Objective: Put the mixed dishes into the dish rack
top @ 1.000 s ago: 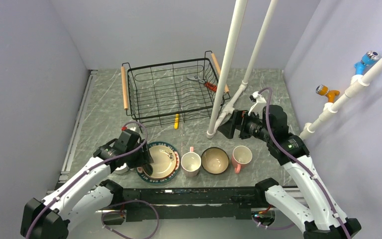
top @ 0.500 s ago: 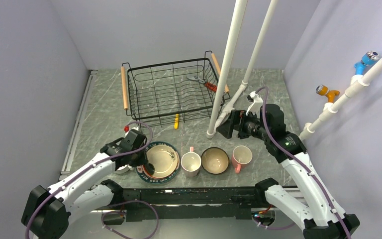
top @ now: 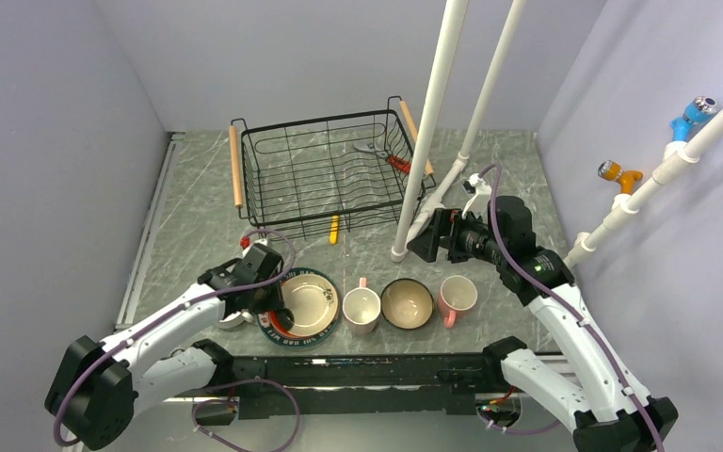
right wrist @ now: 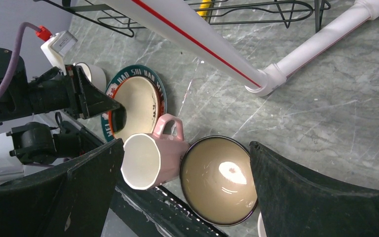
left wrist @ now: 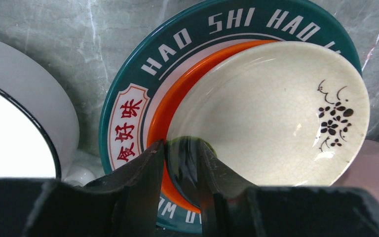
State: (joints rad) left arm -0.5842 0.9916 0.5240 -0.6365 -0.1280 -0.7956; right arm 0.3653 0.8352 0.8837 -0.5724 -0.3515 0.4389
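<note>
My left gripper [top: 281, 311] [left wrist: 180, 153] is part open around the near rim of the cream dish [top: 311, 303] [left wrist: 276, 108], one finger outside it and one inside. The dish lies tilted on the big plate [top: 325, 330] [left wrist: 187, 34]. A white handled cup [left wrist: 19, 143] stands just left of the plate. To the right sit a pink mug [top: 361, 310] [right wrist: 150, 155], the tan-inside bowl [top: 407, 303] [right wrist: 219, 180] and a second pink mug [top: 457, 296]. My right gripper [top: 430, 235] [right wrist: 186, 144] hangs open above them. The dish rack [top: 236, 166] stands at the back.
Red-handled scissors [top: 386, 155] lie in the rack's right end. A small yellow tool [top: 334, 229] lies in front of the rack. Two slanted white poles [top: 428, 141] rise from a foot [top: 400, 252] beside my right gripper. The dishes line the table's near edge.
The left jaws have partly closed around the cream dish's rim and the left arm has shifted slightly right. My right gripper has drifted a little to the left, still open.
</note>
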